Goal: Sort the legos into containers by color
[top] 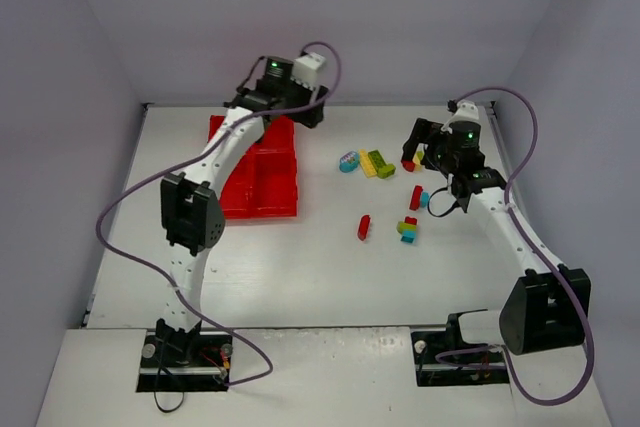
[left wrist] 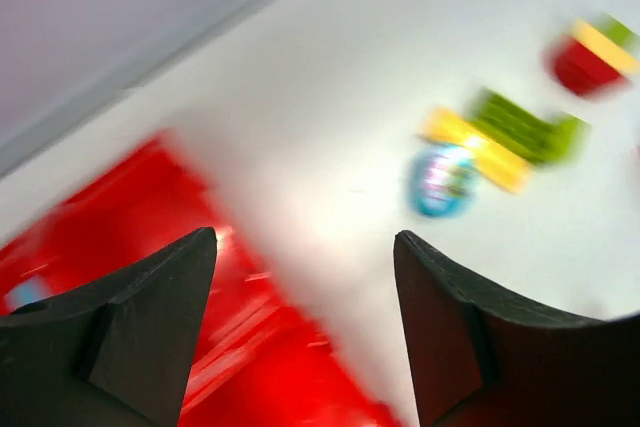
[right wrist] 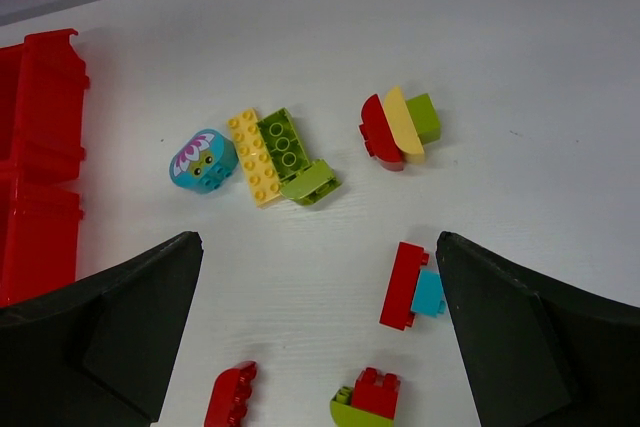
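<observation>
The legos lie loose on the white table right of the red tray of containers (top: 262, 209). A cyan painted piece (right wrist: 203, 160), a yellow plate (right wrist: 253, 157) and a green brick (right wrist: 290, 147) sit together. Beyond them is a red-yellow-green clump (right wrist: 398, 127). A red brick (right wrist: 404, 285) with a cyan one (right wrist: 428, 292) stuck to it lies by my right finger. My right gripper (right wrist: 318, 237) hangs open and empty above them. My left gripper (left wrist: 305, 237) is open and empty over the tray's (left wrist: 150, 247) far right corner; that view is blurred.
A rounded red brick (top: 364, 227) and a red-green-cyan clump (top: 408, 230) lie nearer the arms' bases. Grey walls close the table at the back and both sides. The left arm (top: 215, 162) reaches across the tray.
</observation>
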